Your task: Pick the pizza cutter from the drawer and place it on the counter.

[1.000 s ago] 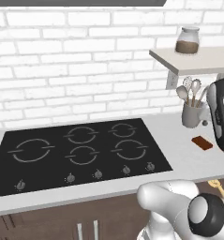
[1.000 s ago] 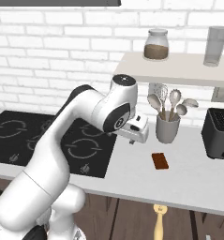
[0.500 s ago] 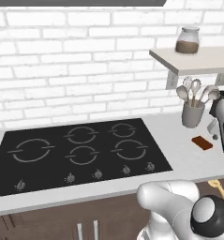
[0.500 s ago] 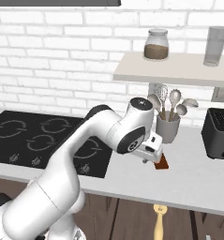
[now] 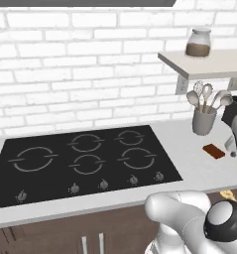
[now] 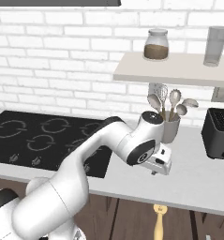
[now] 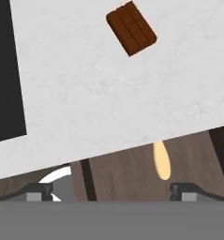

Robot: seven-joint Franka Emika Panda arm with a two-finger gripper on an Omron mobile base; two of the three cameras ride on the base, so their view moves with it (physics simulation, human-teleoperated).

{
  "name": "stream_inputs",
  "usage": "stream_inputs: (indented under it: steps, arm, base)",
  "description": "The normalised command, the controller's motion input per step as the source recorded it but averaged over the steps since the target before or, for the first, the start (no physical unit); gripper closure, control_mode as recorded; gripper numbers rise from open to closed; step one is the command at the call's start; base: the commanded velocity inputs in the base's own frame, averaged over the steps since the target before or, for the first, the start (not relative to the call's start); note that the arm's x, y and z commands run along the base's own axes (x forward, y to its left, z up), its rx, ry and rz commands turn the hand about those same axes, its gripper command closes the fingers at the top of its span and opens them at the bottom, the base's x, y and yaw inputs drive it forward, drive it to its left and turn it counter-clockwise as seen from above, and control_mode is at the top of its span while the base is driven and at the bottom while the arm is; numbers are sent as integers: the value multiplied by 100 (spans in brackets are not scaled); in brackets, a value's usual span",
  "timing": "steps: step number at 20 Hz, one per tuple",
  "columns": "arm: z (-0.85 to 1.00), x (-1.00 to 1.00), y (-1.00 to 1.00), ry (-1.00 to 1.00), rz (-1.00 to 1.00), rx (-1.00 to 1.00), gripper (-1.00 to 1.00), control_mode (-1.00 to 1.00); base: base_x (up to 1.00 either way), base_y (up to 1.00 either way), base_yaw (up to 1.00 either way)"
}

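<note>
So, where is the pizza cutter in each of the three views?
Left base view: pizza cutter at the lower right.
Right base view: bottom, right of centre.
Hand view: lower right of centre.
Shared landmark: the counter, whose front edge runs just above it.

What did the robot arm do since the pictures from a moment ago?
The arm swung to the right along the counter, away from the cooktop, and carried the gripper to the counter's front edge above the pizza cutter. It took hold of nothing; the jaws stand open. The pizza cutter, the brown block, the utensil cup and the jar on the shelf stayed where they were.
</note>
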Motion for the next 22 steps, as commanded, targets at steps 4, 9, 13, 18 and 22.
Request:
stream_inputs:
  steps: [4,9,13,18,22]
  arm:
    - [-32,0,-9,5,-1,0,-100,-100]
    - [-30,-1,-1,6,0,0,-100,-100]
    - [-31,-9,-1,6,0,-1,-100,-100]
    - [-44,-28,0,7,0,-3,-100,-100]
    - [-42,-51,-3,7,0,0,-100,-100]
  base:
    - [0,0,0]
    - [0,0,0]
    - [0,0,0]
    - [0,0,0]
    - [0,0,0]
